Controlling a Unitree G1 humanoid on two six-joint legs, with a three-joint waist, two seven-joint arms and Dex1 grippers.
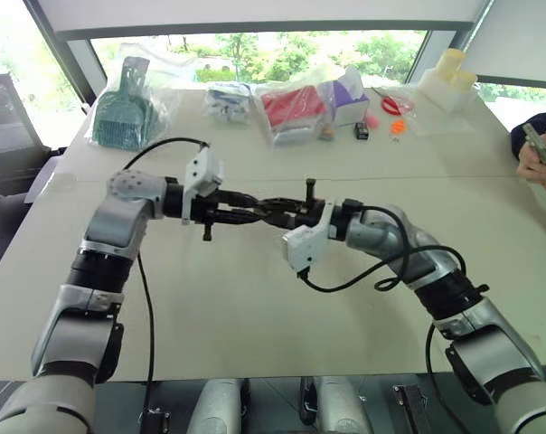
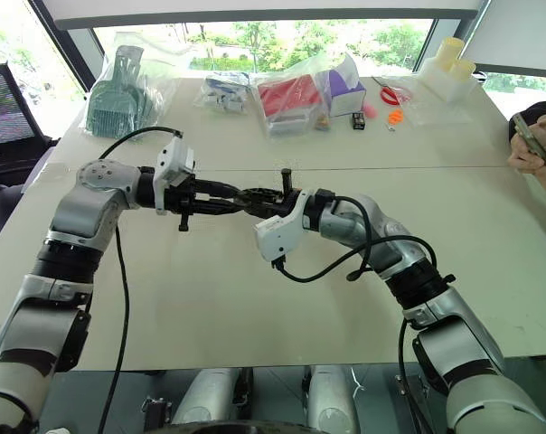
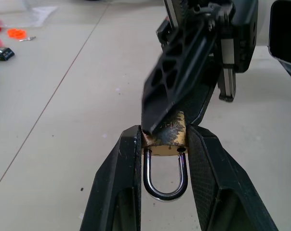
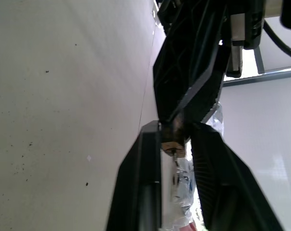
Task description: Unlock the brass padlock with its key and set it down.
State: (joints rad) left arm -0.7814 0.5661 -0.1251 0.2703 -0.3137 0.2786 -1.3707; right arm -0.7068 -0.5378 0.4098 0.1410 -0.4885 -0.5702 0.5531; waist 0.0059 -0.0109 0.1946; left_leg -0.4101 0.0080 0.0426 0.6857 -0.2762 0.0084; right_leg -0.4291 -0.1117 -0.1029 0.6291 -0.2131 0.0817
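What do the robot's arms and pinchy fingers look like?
Both arms are chunky silver-grey shells with black joint bands. A white block sits at each wrist, and black cables loop alongside. The left end effector and right end effector each have two black fingers with cut-out holes.

The padlock (image 3: 167, 139) has a dull, scuffed brass body and a smooth, glossy steel shackle. The left claw (image 3: 164, 144) fingers (image 3: 117, 183) are matt black plastic with a finely textured inner face. The table (image 3: 54, 144) is smooth, matt, pale. Bags (image 1: 296, 108) are clear glossy plastic.
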